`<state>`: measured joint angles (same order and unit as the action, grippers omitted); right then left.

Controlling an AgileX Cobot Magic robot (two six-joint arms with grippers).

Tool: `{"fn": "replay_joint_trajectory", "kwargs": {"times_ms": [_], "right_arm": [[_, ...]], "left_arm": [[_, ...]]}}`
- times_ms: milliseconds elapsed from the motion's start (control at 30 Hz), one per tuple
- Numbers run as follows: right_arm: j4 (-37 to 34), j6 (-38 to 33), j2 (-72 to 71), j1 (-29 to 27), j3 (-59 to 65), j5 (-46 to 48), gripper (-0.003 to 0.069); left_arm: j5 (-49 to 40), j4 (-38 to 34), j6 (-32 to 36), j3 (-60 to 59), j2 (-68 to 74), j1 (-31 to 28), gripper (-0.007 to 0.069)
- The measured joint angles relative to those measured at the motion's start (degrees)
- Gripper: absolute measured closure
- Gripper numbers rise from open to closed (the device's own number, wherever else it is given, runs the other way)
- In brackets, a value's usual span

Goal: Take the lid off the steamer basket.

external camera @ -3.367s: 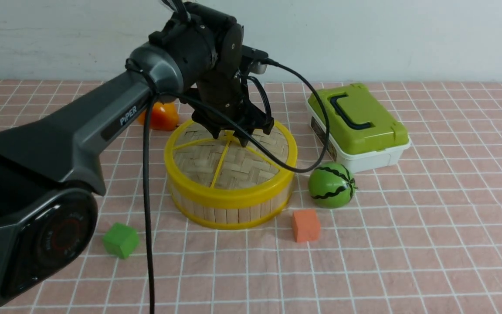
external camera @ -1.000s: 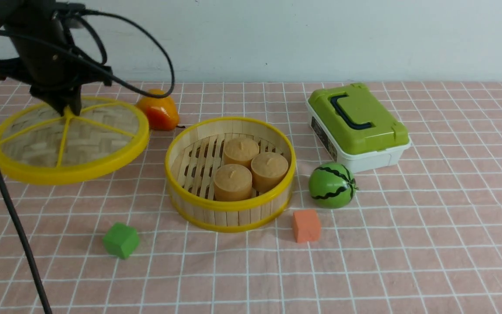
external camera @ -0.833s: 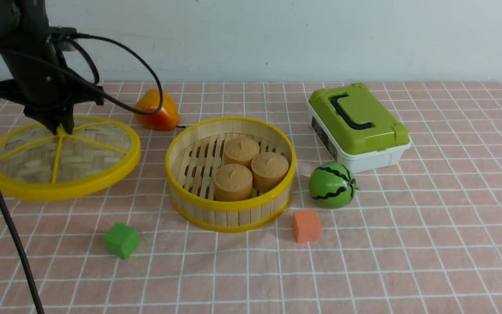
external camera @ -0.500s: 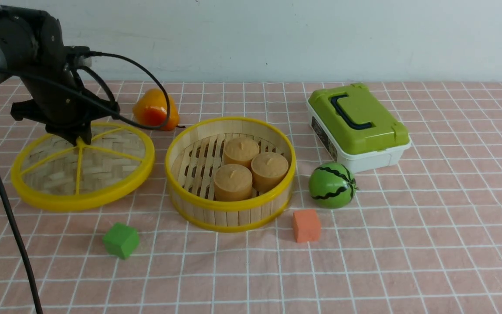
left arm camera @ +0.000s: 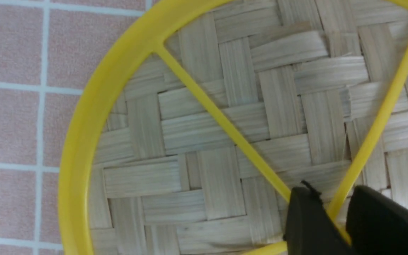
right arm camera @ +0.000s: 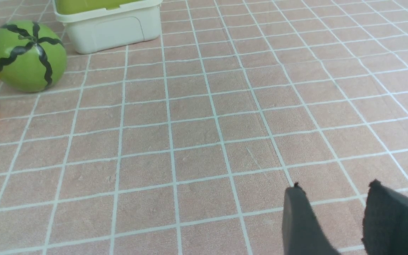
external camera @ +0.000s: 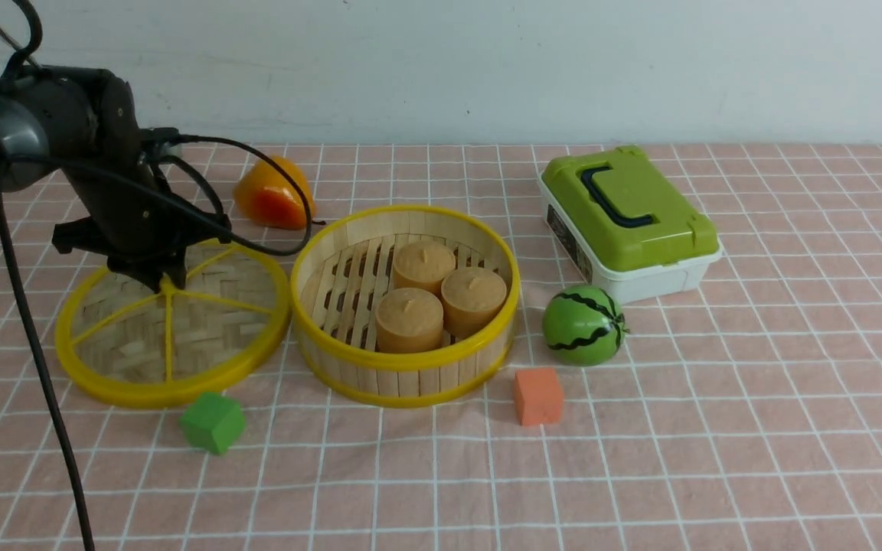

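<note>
desk: pink tiled top with pale grout lines, against a pale wall
left arm: dark grey, reaching in over the desk's left edge, a black cable looping around it
left claw: black fingers pointing down at the lid's hub, tips somewhat parted with yellow plastic showing between them; whether they touch it, I cannot tell
lid: wide round disc of woven bamboo with yellow rim and spokes, off the basket, at the desk's left, low beside it; whether the two rims touch, I cannot tell
green block: small green cube, by the lid's front rim, toward the desk's front left
fruit: glossy orange-red fruit with a dark stem, near the desk's back edge, behind the space between lid and basket
steamer basket: round, pale wooden slats with yellow rims, uncovered, left of the desk's middle
inside the basket: three tan round cakes, grouped toward the right
orange block: small orange cube, near the basket's front right
ball: green sphere with black stripes, just right of the basket
box: white plastic box with green lid and dark handle, behind the ball, toward the back edge
right claw: dark fingers spread apart over bare tiles, holding nothing
</note>
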<state>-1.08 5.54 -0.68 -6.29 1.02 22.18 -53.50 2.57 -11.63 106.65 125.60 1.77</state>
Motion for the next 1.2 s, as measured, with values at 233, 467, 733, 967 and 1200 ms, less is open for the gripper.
{"fn": "replay_joint_trajectory", "kwargs": {"times_ms": [233, 467, 733, 967, 1200], "right_arm": [[0.00, 0.00, 0.00, 0.00, 0.00, 0.00, 0.0417], [0.00, 0.00, 0.00, 0.00, 0.00, 0.00, 0.0417], [-0.05, 0.00, 0.00, 0.00, 0.00, 0.00, 0.0417], [-0.05, 0.00, 0.00, 0.00, 0.00, 0.00, 0.0417], [-0.05, 0.00, 0.00, 0.00, 0.00, 0.00, 0.0417]], "left_arm": [[-2.91, -1.37, 0.94, -0.44, -9.77, 0.00, 0.0270], [-3.16, -6.60, 6.69, -0.34, -32.04, 0.00, 0.0453], [-0.43, -6.26, 8.57, -5.99, -54.98, 0.00, 0.0637], [10.55, -8.15, 8.57, -29.70, -79.02, 0.00, 0.0637], [17.37, -18.73, 10.84, -59.02, -96.88, 0.00, 0.0637]]}}
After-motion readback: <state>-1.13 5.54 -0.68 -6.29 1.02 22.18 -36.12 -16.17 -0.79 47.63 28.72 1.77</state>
